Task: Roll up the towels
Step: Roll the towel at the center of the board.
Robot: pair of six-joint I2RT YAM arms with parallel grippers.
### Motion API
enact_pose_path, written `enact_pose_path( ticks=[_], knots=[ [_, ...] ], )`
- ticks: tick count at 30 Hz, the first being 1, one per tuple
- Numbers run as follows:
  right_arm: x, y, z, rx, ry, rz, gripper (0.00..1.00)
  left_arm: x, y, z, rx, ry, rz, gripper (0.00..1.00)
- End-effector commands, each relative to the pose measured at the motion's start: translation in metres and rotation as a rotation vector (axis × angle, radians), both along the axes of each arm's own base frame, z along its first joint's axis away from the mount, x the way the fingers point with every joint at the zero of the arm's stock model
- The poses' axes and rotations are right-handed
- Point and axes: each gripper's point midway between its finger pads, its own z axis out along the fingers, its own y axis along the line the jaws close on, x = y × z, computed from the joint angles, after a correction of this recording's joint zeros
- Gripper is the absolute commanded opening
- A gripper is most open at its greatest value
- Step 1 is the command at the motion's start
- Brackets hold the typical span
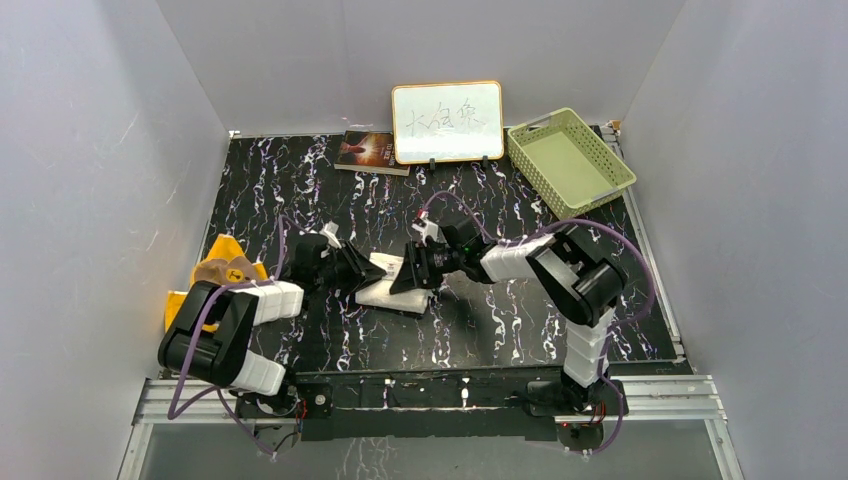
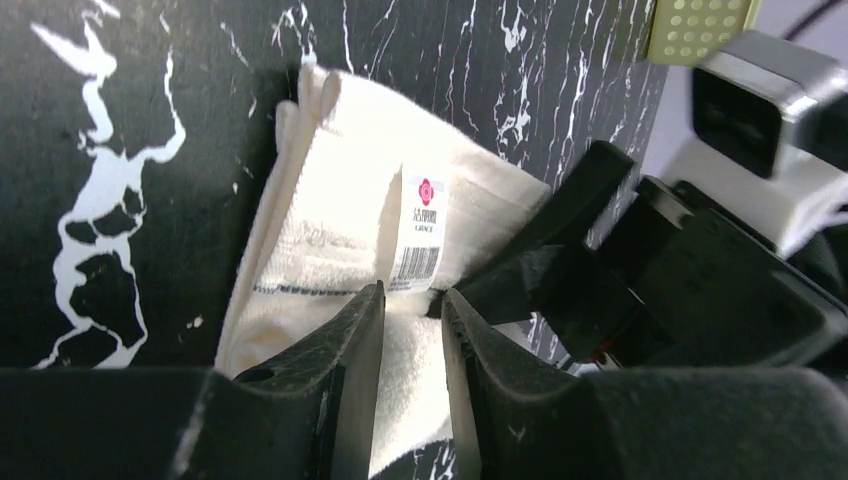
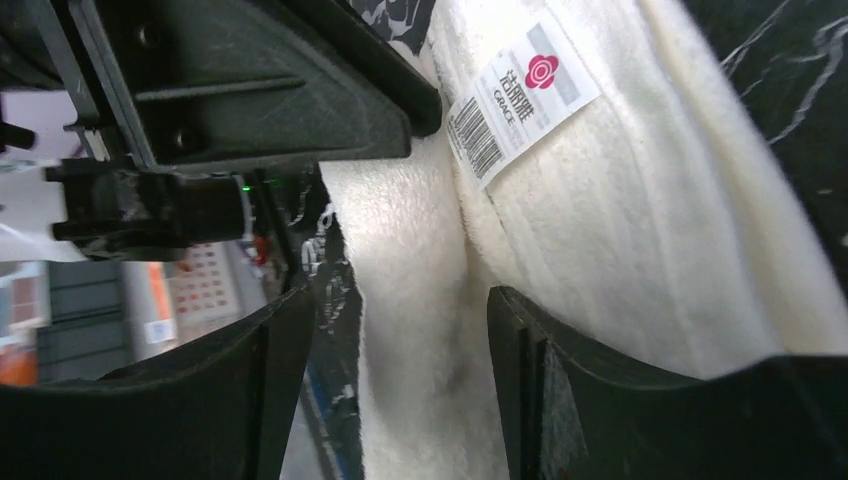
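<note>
The cream-white towel (image 1: 398, 292) lies folded in a thick pad at the table's middle, with a barcode label (image 2: 423, 225) on top. My left gripper (image 1: 362, 270) meets it from the left; in the left wrist view its jaws (image 2: 412, 292) stand narrow with a ridge of the towel (image 2: 330, 200) pinched between them. My right gripper (image 1: 408, 272) meets it from the right; its jaws (image 3: 400, 300) stand wider, open around a raised fold of the towel (image 3: 620, 220), with a gap on one side. The orange-yellow towel (image 1: 222, 262) lies crumpled at the left wall.
A white-faced board with an orange frame (image 1: 447, 122) and a dark book (image 1: 368, 150) stand at the back. A green basket (image 1: 568, 160) sits at the back right. Grey walls close in both sides.
</note>
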Motion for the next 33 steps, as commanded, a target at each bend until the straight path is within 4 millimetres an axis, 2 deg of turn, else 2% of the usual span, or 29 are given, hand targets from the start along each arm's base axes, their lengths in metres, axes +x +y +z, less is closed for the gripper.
enact_pose_path(
  ticks=[1, 3, 6, 8, 11, 12, 14, 18, 22, 27, 33],
  knots=[
    [0.035, -0.018, 0.02, -0.152, -0.325, -0.062, 0.64, 0.009, 0.007, -0.01, 0.109, -0.019, -0.016, 0.27],
    [0.05, -0.024, 0.049, -0.186, -0.524, -0.106, 0.65, 0.009, 0.009, -0.015, 0.131, -0.013, -0.022, 0.27],
    [0.057, -0.03, 0.09, -0.213, -0.856, -0.162, 0.68, 0.009, 0.01, -0.019, 0.149, -0.005, -0.027, 0.27],
    [0.043, -0.027, 0.111, -0.197, -1.101, -0.104, 0.73, 0.008, 0.009, -0.023, 0.154, 0.003, -0.032, 0.27],
    [-0.001, -0.016, 0.129, -0.164, -1.454, 0.046, 0.83, 0.007, 0.007, -0.029, 0.161, 0.02, -0.044, 0.27],
    [-0.014, -0.013, 0.129, -0.154, -1.535, 0.095, 0.86, 0.006, 0.006, -0.031, 0.162, 0.024, -0.049, 0.26],
    [-0.031, -0.005, 0.12, -0.169, -1.611, 0.201, 0.86, 0.006, 0.005, -0.033, 0.166, 0.027, -0.053, 0.26],
    [-0.032, 0.001, 0.085, -0.314, -1.63, 0.338, 0.82, 0.007, 0.004, -0.034, 0.174, 0.028, -0.06, 0.26],
    [-0.029, 0.007, 0.066, -0.373, -1.654, 0.405, 0.82, 0.008, 0.002, -0.034, 0.184, 0.03, -0.072, 0.26],
    [-0.02, 0.015, 0.051, -0.426, -1.666, 0.454, 0.81, 0.01, 0.001, -0.033, 0.194, 0.027, -0.079, 0.26],
    [-0.014, 0.024, 0.049, -0.422, -1.698, 0.446, 0.81, 0.008, 0.001, -0.037, 0.199, 0.038, -0.086, 0.26]
  ],
)
